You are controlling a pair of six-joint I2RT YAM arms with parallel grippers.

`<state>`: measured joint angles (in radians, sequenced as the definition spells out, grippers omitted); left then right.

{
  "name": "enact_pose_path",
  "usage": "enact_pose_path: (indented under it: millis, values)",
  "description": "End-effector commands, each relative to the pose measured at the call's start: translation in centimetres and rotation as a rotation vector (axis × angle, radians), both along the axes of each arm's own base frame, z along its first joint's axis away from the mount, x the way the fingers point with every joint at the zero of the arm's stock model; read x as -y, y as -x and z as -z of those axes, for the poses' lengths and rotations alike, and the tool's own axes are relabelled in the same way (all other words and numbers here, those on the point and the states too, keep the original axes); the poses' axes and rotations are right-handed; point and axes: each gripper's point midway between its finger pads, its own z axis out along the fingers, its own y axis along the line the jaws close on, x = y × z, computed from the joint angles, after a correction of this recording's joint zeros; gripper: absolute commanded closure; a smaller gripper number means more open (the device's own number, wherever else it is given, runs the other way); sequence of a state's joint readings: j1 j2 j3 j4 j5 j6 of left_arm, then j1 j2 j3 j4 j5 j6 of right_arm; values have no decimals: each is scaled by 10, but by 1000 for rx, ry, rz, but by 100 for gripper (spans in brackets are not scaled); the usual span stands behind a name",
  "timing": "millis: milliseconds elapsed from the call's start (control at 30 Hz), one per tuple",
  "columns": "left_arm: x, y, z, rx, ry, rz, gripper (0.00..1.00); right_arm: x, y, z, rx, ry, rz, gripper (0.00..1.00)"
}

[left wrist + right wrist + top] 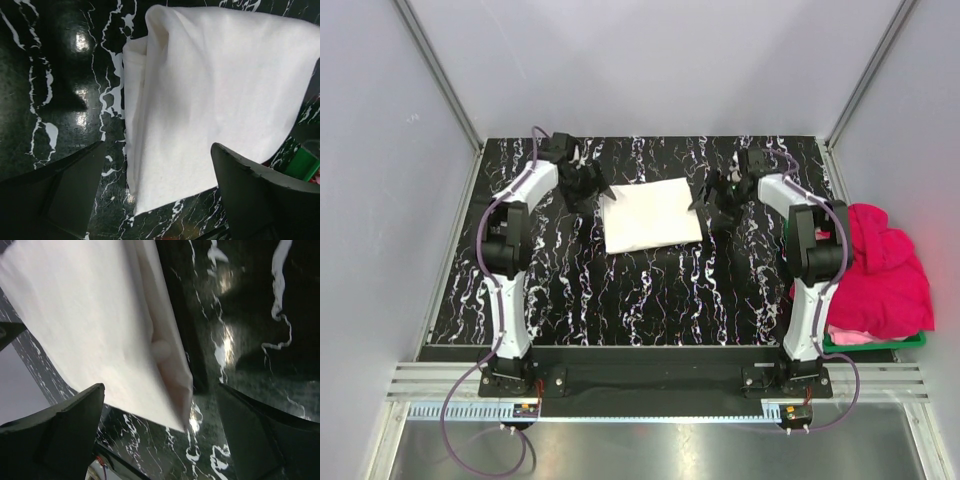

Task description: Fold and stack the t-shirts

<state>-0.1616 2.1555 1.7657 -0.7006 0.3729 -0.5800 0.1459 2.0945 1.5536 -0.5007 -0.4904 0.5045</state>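
**Folded shirt, grippers alongside.** Nearest the arm bases, and well to the right of the white t-shirt, magenta t-shirts heap over a green basket. The white t-shirt lies folded into a flat rectangle on the marbled table, with nothing stacked on it. The left gripper stands just beside its left edge and the right gripper just beside its right edge. Both have jaws spread wide and hold nothing. The step in hand appears to be clearing the fold. Each arm should rise straight up before swinging away, so that no finger drags the layers open. Only the top view shows the magenta heap clearly. The left wrist view shows the shirt's layered left edge, and the right wrist view shows a small lump at its right edge.
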Motion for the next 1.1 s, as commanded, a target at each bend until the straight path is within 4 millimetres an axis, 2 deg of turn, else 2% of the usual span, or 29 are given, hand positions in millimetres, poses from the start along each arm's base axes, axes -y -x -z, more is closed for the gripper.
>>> enact_pose_path:
  millis: [0, 33, 67, 100, 167, 200, 267, 300, 333, 367, 433, 467, 567, 600, 633, 667, 700, 733, 767, 800, 833, 867, 900, 933, 967, 1000, 1033, 1067]
  values:
    - [7, -6, 16, 32, -64, 24, 12, 1, 11, -53, 163, -2, -31, 0]
    - [10, -4, 25, 13, -68, 25, 14, 5, 24, -46, 140, 15, -31, 0]
    - [13, -4, 30, 7, -65, 32, 18, 8, 30, -48, 142, 34, -28, 1]
    - [19, -3, 33, 6, -59, 44, 24, 14, 35, -58, 172, 61, -25, 0]
    - [26, -1, 46, -10, -54, 59, 35, 20, 51, -56, 157, 84, -25, 0]
    - [30, 2, 53, -23, -53, 72, 49, 22, 62, -61, 165, 88, -28, 0]
    - [32, 0, 58, -24, -58, 87, 65, 22, 73, -67, 171, 80, -37, 0]
    - [30, 1, 64, -30, -72, 107, 82, 23, 82, -71, 178, 76, -37, 0]
    - [27, 0, 66, -29, -93, 117, 89, 23, 87, -72, 177, 70, -39, 0]
    - [22, -3, 60, -24, -119, 128, 98, 21, 92, -75, 175, 56, -48, 0]
    - [-2, -12, 58, 4, -224, 146, 100, 20, 106, -79, 180, 40, -55, 0]
    - [-20, -18, 49, 10, -262, 138, 100, 19, 113, -87, 196, 24, -59, 0]
    - [-73, -34, 43, 28, -409, 128, 100, 19, 132, -81, 171, 12, -67, 0]
    - [-110, -46, 34, 34, -482, 94, 100, 19, 141, -80, 163, 3, -75, 0]
    - [-134, -51, 32, 30, -535, 65, 100, 19, 145, -80, 160, 0, -79, 0]
    - [-170, -63, 17, 53, -577, 2, 100, 19, 148, -82, 163, -5, -79, 0]
    - [-191, -67, 18, 46, -592, -29, 100, 18, 153, -79, 151, -11, -82, 0]
    - [-207, -73, 11, 59, -596, -69, 94, 18, 155, -80, 151, -18, -84, 0]
    - [-235, -75, 6, 57, -599, -126, 59, 17, 157, -78, 145, -22, -86, 0]
    - [-255, -79, -6, 73, -656, -188, 18, 17, 160, -78, 144, -28, -90, 0]
    - [-267, -80, -14, 83, -685, -225, 1, 16, 161, -77, 144, -32, -94, 0]
    - [-281, -80, -22, 93, -702, -267, 1, 15, 162, -77, 140, -38, -93, 0]
    - [-285, -79, -41, 119, -707, -313, 1, 15, 162, -75, 140, -44, -95, 0]
    - [-287, -74, -44, 115, -703, -328, 1, 13, 163, -75, 138, -49, -97, 0]
    - [-281, -75, -51, 139, -688, -333, 1, 13, 162, -74, 134, -55, -97, 0]
    - [-275, -73, -72, 184, -673, -345, 1, 12, 161, -74, 136, -56, -97, 0]
    - [-265, -69, -70, 180, -660, -325, 1, 12, 161, -75, 137, -57, -98, 0]
    - [-248, -71, -76, 205, -644, -299, 1, 12, 161, -76, 138, -58, -97, 0]
